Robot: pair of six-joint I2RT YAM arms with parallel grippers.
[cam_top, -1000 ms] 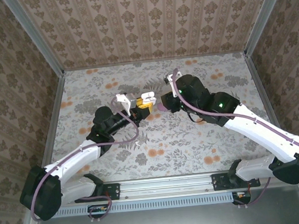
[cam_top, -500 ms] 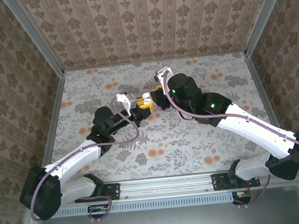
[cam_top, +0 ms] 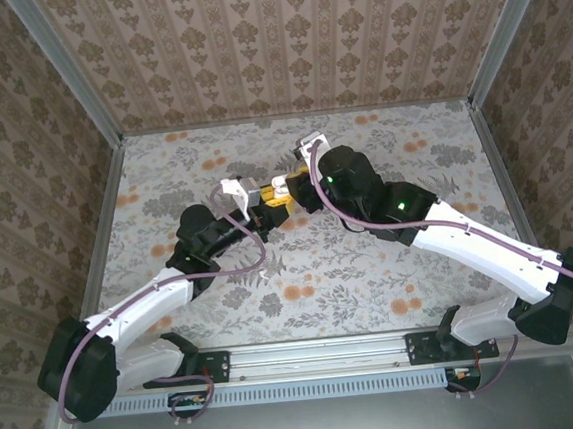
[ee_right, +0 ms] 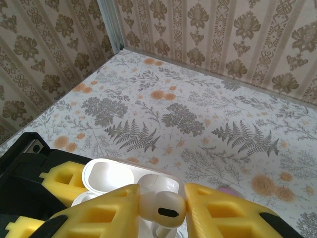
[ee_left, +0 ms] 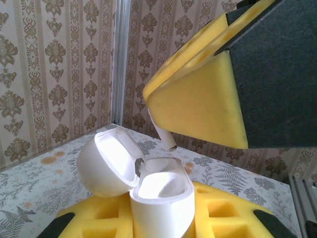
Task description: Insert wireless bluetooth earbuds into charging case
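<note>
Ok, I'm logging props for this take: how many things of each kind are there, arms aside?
Case: 1
White earbud: 1
Pink nub: 1
Total: 3

A white earbud (ee_right: 163, 208) hangs stem-down at lower centre, just above the open white charging case (ee_right: 111, 177), whose lid is hinged back to the left.

Robot body: left arm (cam_top: 139, 310) and right arm (cam_top: 490, 247), white link shells, black joint housings, mauve cables (cam_top: 261, 247) trailing outside (green lights (cam_top: 344, 177) on the right); pincer fingers (ee_right: 223, 210) yellow foam, black-backed.
</note>
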